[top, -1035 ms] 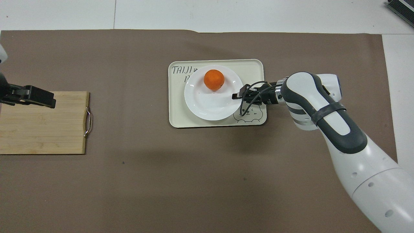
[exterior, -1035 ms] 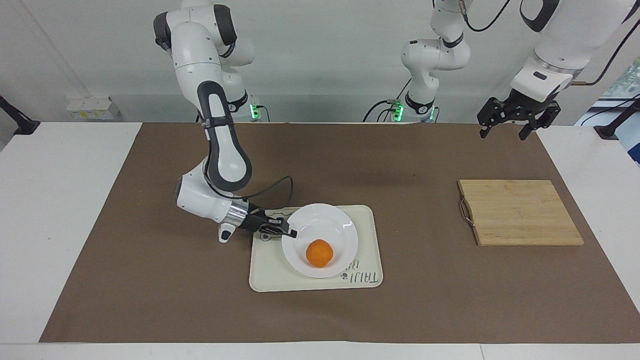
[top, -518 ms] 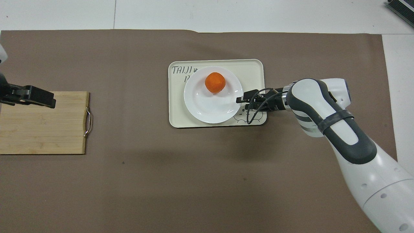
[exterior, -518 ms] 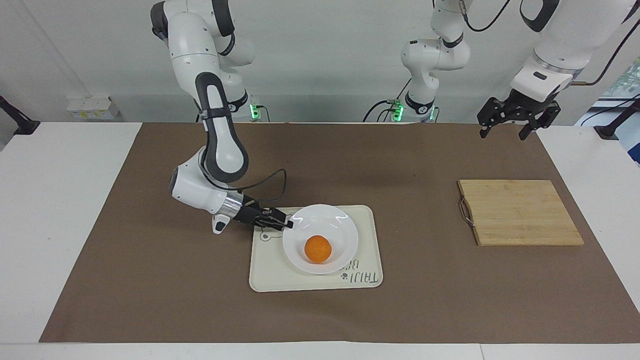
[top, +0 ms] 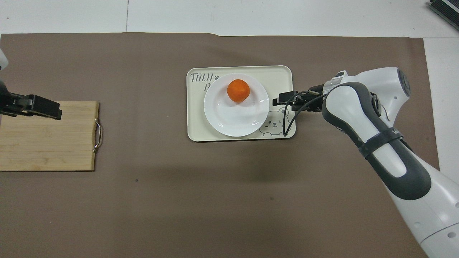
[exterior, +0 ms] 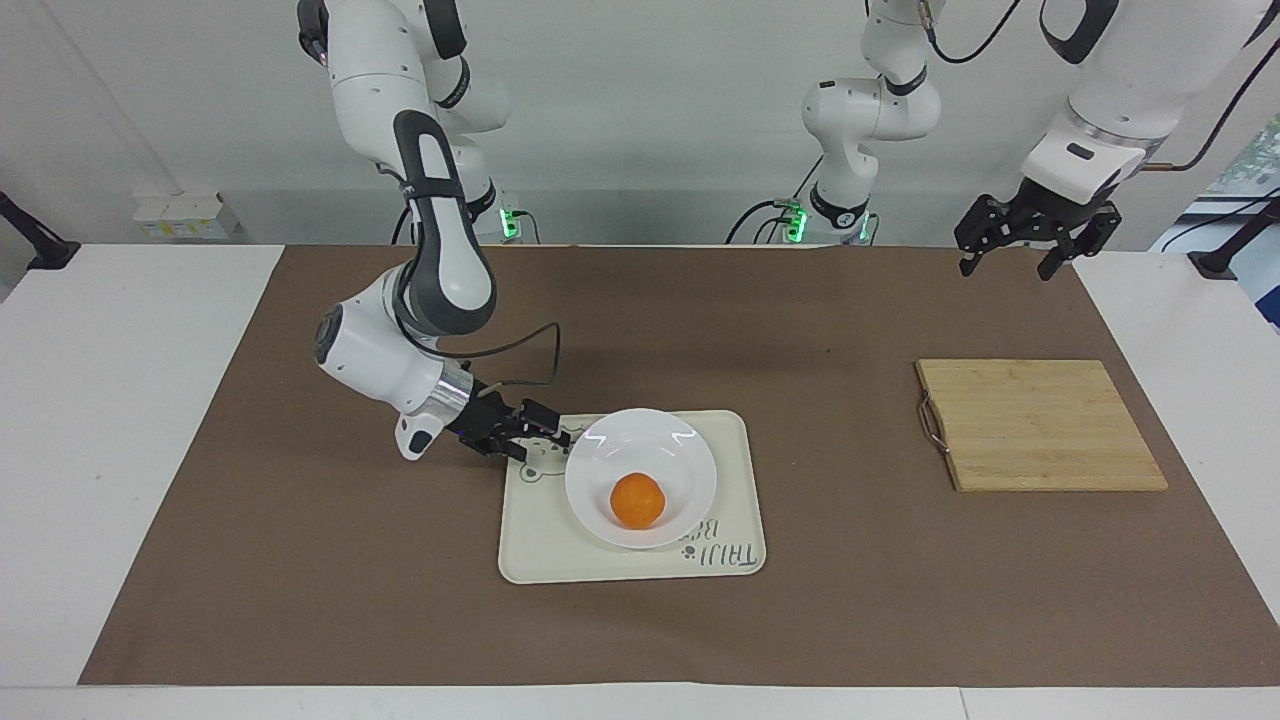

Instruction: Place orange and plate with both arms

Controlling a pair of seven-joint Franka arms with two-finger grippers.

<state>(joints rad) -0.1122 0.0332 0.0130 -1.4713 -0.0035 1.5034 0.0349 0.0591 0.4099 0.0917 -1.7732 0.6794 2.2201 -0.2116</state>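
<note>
My right gripper has let go of the glossy white plate and drawn back, fingers spread. The plate rests on the cream tray, the smooth orange in it. My left gripper waits, fingers spread, above the table.

Two high, opposed cameras share the table.

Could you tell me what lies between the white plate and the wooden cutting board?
In the overhead view, only the cream tray's rim and bare brown table cover separate them.
</note>
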